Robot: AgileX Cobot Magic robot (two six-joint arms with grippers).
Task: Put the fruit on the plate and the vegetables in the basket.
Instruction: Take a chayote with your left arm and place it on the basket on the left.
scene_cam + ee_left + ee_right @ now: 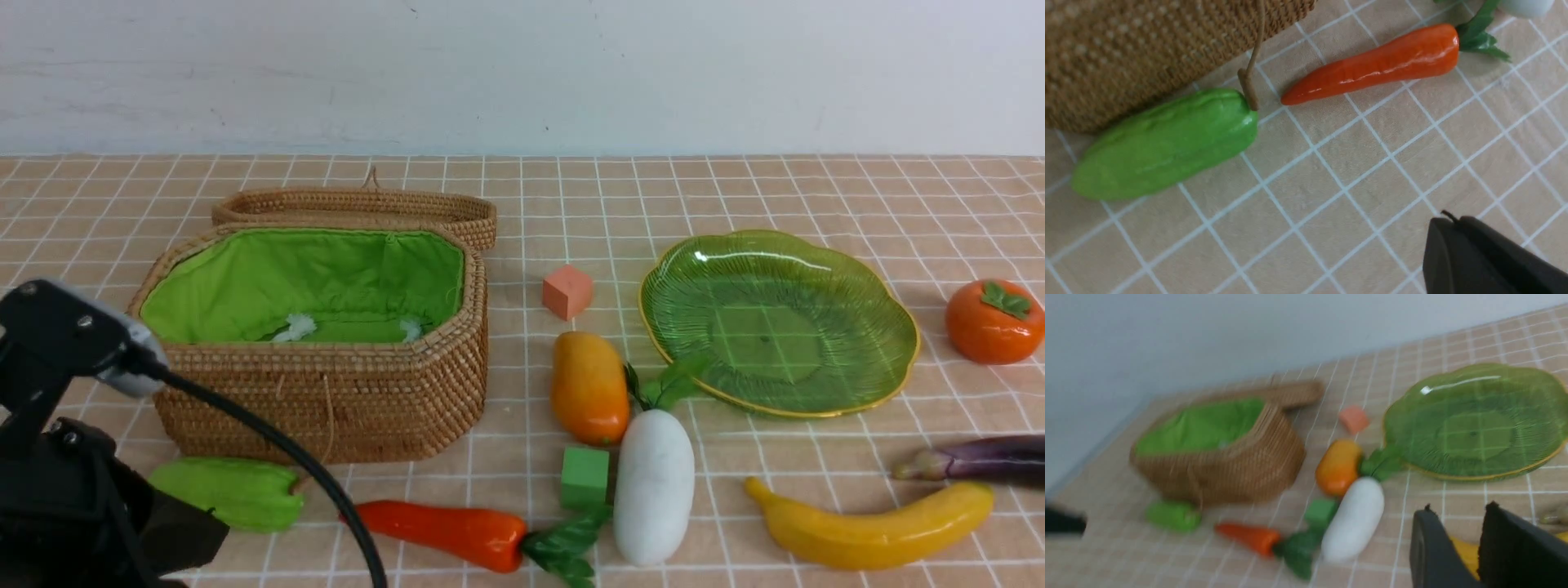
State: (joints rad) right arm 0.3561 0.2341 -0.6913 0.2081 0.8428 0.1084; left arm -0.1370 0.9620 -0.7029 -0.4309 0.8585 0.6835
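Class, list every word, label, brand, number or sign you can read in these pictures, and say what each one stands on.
None: no view shows any readable text.
The basket, plate, pink cube, green cube, mango, radish, carrot, gourd, banana, eggplant and persimmon are unmarked.
The right wrist view is blurred, but nothing there looks like lettering.

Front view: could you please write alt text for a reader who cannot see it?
An open wicker basket, left, and a green plate, right, show no toy food in them. On the checked tablecloth lie a gourd, carrot, mango, radish, banana, eggplant, persimmon, a pink cube and a green cube. The left arm shows at lower left.
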